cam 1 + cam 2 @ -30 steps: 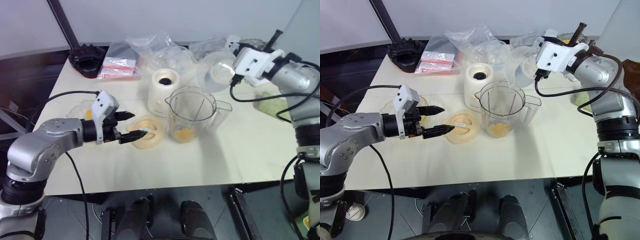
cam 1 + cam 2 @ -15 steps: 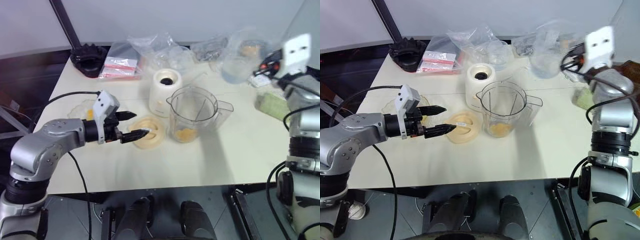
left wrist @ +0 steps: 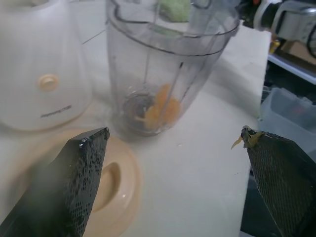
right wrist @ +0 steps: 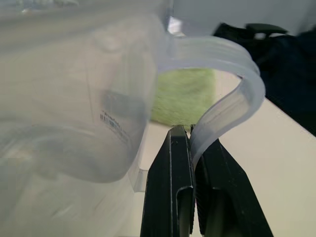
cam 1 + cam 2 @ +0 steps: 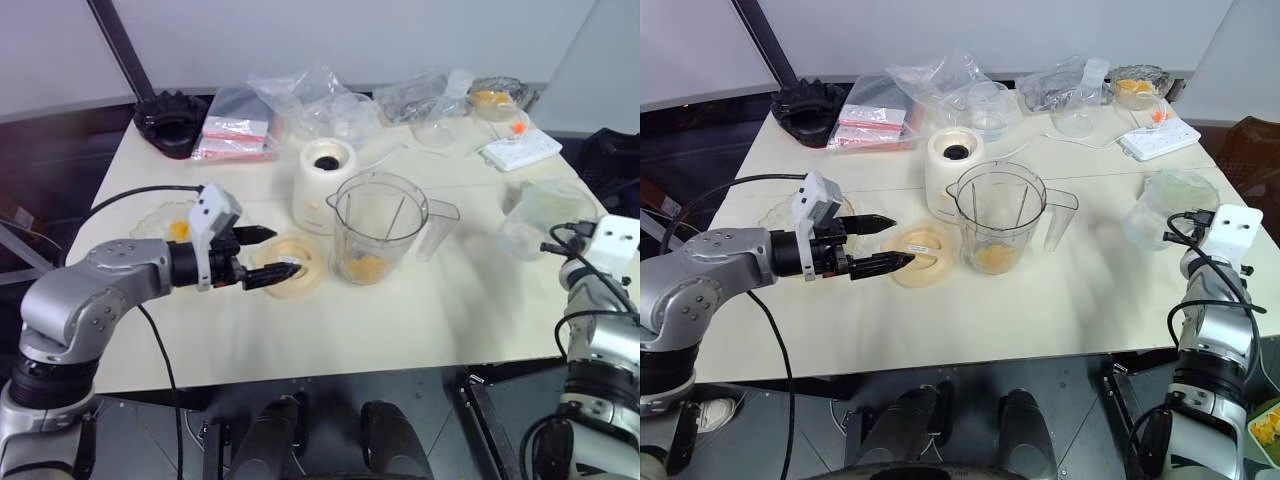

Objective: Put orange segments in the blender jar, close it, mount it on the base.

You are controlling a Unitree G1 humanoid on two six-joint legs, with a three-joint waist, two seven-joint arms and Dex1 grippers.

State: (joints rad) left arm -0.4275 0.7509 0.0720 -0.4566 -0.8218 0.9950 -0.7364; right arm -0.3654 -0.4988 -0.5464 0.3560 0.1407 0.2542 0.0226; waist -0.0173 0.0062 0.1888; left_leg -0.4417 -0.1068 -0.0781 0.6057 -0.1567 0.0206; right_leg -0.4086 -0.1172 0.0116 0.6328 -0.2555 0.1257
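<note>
The base point(image 3: 34, 74) bears unreadable grey lettering; left end effector point(image 3: 182, 168) spread, right end effector point(image 4: 190, 163) pinching a clear cup's handle point(image 4: 232, 94).

Clear blender jar point(image 5: 378, 225) w/ yellow-orange orange segments point(image 5: 366, 268); cream-white base point(image 5: 325, 185), cream lid point(image 5: 290, 263).

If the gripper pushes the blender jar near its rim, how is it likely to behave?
The blender jar stands tall on a narrower bottom, so a high push would probably tip it rather than slide it. It looks like thin clear plastic holding only a few orange segments, so likely light. Its smooth wall may be slippery.
</note>
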